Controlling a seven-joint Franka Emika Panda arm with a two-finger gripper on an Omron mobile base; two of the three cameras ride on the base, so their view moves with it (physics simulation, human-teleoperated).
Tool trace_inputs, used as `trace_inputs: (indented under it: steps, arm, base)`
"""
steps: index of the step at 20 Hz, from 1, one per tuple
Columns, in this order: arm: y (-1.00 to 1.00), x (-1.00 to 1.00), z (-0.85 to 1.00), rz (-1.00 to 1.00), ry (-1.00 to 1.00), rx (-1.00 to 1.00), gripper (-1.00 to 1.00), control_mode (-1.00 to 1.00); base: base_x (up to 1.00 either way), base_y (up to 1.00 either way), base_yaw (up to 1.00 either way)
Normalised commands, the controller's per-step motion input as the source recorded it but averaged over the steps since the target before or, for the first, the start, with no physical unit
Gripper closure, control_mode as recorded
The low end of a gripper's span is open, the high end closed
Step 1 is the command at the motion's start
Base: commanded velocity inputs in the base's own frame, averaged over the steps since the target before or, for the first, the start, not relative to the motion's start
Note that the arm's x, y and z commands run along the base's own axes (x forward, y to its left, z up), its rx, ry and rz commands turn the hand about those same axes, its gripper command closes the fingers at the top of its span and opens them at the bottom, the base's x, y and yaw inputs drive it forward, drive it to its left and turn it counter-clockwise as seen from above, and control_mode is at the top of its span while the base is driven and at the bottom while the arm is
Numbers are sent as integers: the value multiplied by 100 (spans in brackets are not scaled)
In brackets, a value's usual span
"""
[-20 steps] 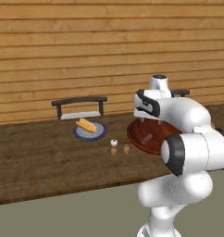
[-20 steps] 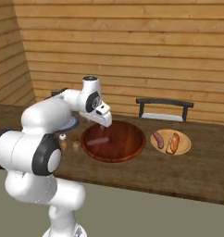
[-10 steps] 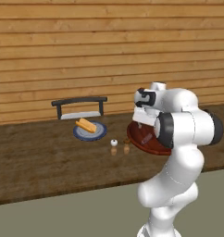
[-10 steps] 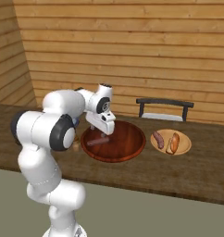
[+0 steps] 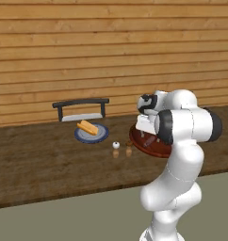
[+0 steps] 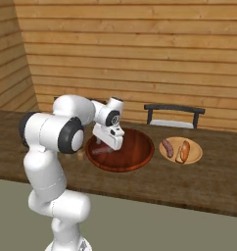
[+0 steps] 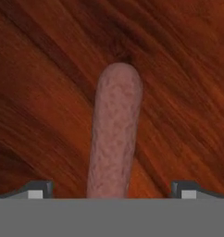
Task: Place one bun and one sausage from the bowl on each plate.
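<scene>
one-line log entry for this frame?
phase: reaching for sausage | gripper: open, straddling it | bowl: one sausage | blue plate: bun | tan plate: bun, sausage

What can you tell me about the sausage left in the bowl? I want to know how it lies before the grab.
The sausage is pinkish-brown with a mottled skin and a rounded end. It lies flat on the dark reddish-brown bowl, on its left part in the right base view. In the hand view it runs lengthwise between the fingertips of the open gripper, which do not touch it.
</scene>
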Motion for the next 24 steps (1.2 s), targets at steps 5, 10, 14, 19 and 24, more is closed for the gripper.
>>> trace_inputs:
  steps: [5,10,14,19,24]
  arm:
    - [11,8,-8,0,-10,0,-100,-100]
    - [0,6,-9,0,-4,0,-100,-100]
    - [0,-12,0,0,-10,0,-100,-100]
    - [0,-23,-15,0,-22,4,-100,-100]
    - [0,1,-23,0,-8,1,-100,-100]
  base:
    - [0,0,0]
    - [0,0,0]
    - [0,0,0]
    - [0,0,0]
    - [0,0,0]
